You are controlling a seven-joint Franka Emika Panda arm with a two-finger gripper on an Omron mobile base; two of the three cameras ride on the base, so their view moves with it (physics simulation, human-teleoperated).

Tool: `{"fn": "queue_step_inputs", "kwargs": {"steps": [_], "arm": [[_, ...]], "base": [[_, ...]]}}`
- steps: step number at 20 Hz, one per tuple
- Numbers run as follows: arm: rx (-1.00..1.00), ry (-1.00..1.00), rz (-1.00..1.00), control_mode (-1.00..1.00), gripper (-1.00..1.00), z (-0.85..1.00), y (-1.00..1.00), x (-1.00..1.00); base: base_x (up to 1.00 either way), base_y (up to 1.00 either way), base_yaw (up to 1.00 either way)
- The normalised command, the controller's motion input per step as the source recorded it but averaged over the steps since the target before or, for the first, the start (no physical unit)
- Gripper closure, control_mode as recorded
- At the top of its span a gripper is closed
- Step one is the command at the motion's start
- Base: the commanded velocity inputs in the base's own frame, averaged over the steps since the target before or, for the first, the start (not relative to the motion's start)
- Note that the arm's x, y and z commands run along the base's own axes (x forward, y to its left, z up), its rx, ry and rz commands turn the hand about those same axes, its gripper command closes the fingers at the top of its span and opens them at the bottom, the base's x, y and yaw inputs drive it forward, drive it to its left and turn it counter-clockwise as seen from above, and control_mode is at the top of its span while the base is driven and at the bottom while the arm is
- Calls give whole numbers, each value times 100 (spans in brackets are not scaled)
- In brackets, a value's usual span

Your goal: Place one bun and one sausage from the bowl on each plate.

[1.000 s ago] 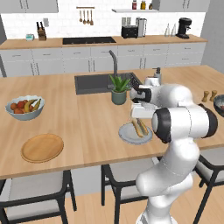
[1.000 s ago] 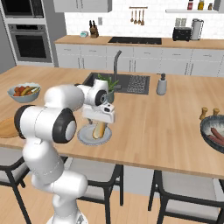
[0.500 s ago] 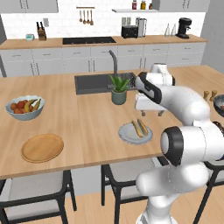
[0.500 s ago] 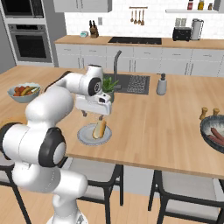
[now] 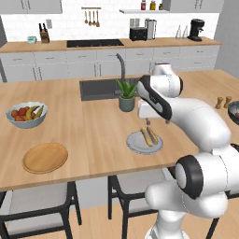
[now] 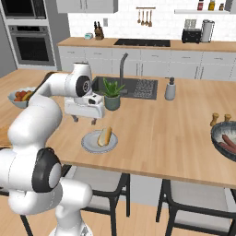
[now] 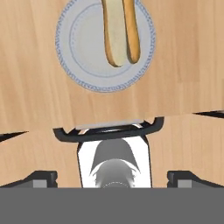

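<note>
Your tool [image 6: 84, 120] hangs above the desk [image 5: 93, 135], just behind the pale grey-white plate [image 5: 135, 144] and apart from it. Its two short dark fingers [image 6: 93, 121] point down with a gap between them and nothing in that gap, so it stands open and empty.

The grey-white plate sits near the front edge of the desk, about midway along it. On it lies one bun [image 6: 105, 136], and in the hand view you can see the split bun's two halves lying side by side, with no sausage.

The wooden plate [image 5: 45, 157] lies well apart from the first one, toward the left end of the desk near the front edge, and it is bare.

The dark bowl [image 6: 220, 131] sits at the far right end of the desk, partly cut by the picture's edge; you can make out sausages [image 6: 229, 139] inside it.

A potted plant [image 5: 126, 95] stands just behind the tool, beside the sink [image 5: 98, 88]. The pale fruit bowl [image 5: 26, 122] rests at the left end, behind the wooden plate.
</note>
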Motion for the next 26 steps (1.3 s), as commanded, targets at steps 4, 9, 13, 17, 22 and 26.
{"fn": "queue_step_inputs", "kwargs": {"steps": [4, 9, 13, 17, 22, 26], "arm": [[0, 0, 0, 100, -100, 5, 5, -1], [0, 0, 0, 100, -100, 0, 0, 0], [0, 0, 0, 100, -100, 0, 0, 0], [0, 0, 0, 100, -100, 0, 0, 0], [0, 0, 0, 100, -100, 0, 0, 0], [0, 0, 0, 100, -100, 0, 0, 0]], "base": [[-13, -3, 0], [-64, -87, -4], [-15, -100, -4], [3, -99, -4], [30, -80, 0], [36, -62, 0]]}}
